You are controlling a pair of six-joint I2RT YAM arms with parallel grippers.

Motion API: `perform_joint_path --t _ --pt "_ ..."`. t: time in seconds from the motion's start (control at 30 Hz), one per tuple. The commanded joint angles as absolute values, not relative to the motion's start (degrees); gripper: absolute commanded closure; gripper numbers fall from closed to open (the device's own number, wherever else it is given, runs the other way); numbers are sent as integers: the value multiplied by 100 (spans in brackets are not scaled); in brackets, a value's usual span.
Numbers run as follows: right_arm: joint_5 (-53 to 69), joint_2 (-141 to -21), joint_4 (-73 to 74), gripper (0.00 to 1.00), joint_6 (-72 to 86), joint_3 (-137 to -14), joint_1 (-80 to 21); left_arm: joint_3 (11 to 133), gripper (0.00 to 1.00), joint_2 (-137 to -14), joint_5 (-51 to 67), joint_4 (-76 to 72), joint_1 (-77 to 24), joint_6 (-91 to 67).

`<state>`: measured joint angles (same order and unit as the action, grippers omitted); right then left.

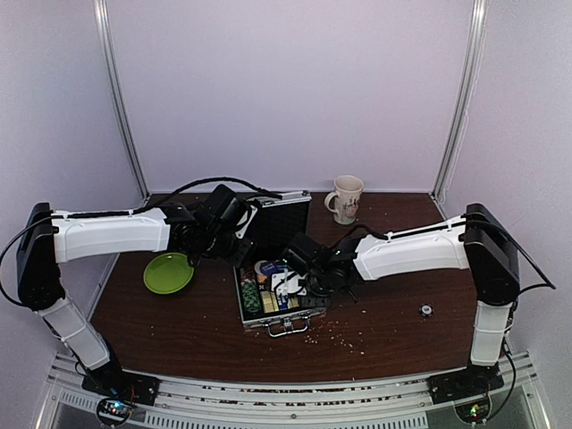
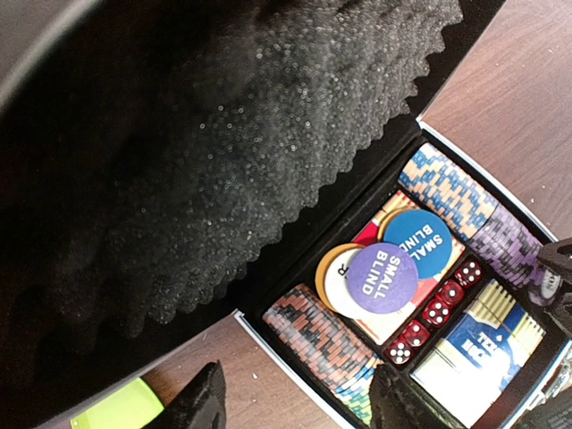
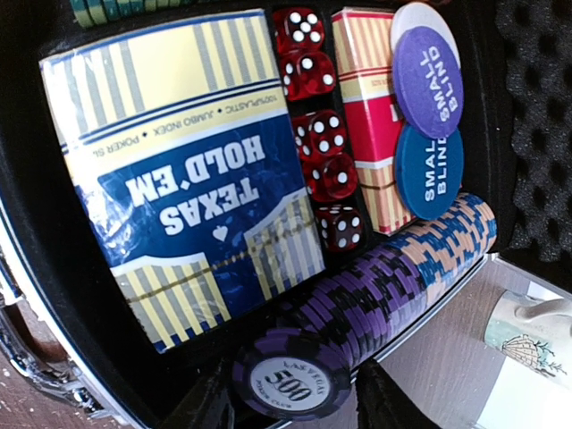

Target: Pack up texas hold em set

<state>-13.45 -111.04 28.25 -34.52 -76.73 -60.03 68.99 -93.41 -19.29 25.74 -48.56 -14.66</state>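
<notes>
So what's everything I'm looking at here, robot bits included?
Case: one, silver, open, centre.
Chip rows: several, mixed colours, inside case.
Card decks: two, blue and red, inside case.
Dealer buttons: three, white, purple, blue, on red deck.
Dice: five, red, between decks.
Plate: one, green, left of case.
Mug: one, beige, behind case.
Small round thing: one, silvery, right of case.
Left gripper: one, black, open, by the lid.
Right gripper: one, black, fingers flanking end purple chip.
</notes>
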Motion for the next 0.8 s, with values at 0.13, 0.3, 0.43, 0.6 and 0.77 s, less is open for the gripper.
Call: perform_joint_path --t 0.13,0.3,0.43,0.6,0.77 --pt "-1564 -11224 2698 48 -3446 -7576 -6026 6847 43 -9352 -1837 2549 -4793 -1512" --pt "-1562 -11180 2730 46 -3430 -7602 -6004 6847 43 -9352 -1824 2526 -4790 -1527" --pt "-1403 -11077 2869 46 -3393 -7678 -5939 6840 43 -9357 -1809 2531 -4790 -1534" --pt "-1202 -10935 3079 45 -3341 -7770 -5802 6803 43 -9323 -1819 2535 -4790 -1529" --pt "-649 -10706 3444 39 -3247 -7821 -5680 6810 43 -9318 -1815 2533 -4790 -1534"
